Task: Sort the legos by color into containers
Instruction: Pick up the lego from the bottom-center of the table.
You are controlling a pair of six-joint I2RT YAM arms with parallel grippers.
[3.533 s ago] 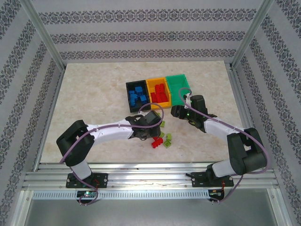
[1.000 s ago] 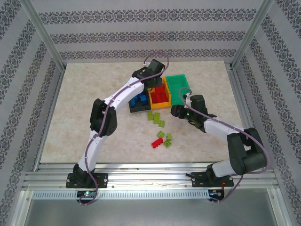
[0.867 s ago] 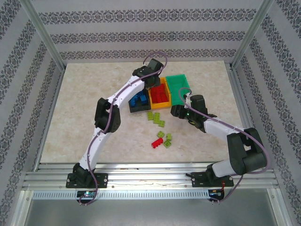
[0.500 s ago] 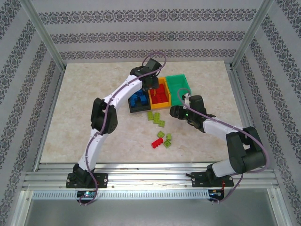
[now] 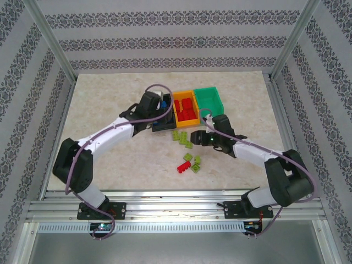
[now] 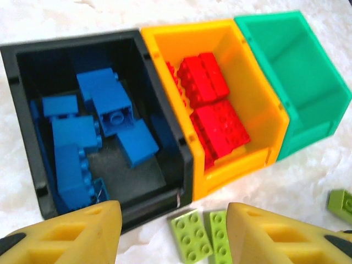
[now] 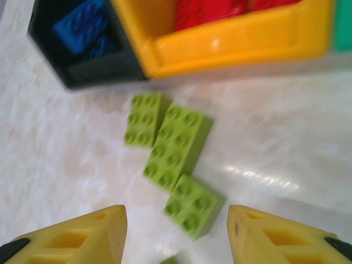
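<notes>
Nearest the arm bases, a loose red brick (image 5: 181, 166) sits on the counter (image 5: 110, 110) with the near lime bricks (image 5: 196, 163) just beside it, all waiting to be sorted. One step farther out, the right fingers (image 7: 82, 236) are spread open with nothing between them, hovering over the lime trio (image 7: 176, 144), three green pieces lying close together just in front of the bins. That looks like the step in hand: lining up on a lime brick. Over to the left fingers (image 6: 66, 234), also apart and empty, hanging above the front edge of the black bin (image 6: 184, 165). Inside it the blue bricks (image 6: 104, 118) are piled up. Next door, the orange bin (image 6: 258, 118) holds the red bricks (image 6: 212, 104). Farthest right, the green bin (image 6: 308, 82) shows a bare floor, so I'd say lime is the colour left to do. The next move calls for the right fingers to drop straight down around one brick of the trio, close on its sides without nudging its neighbours, then carry it past the orange bin to the green one.
</notes>
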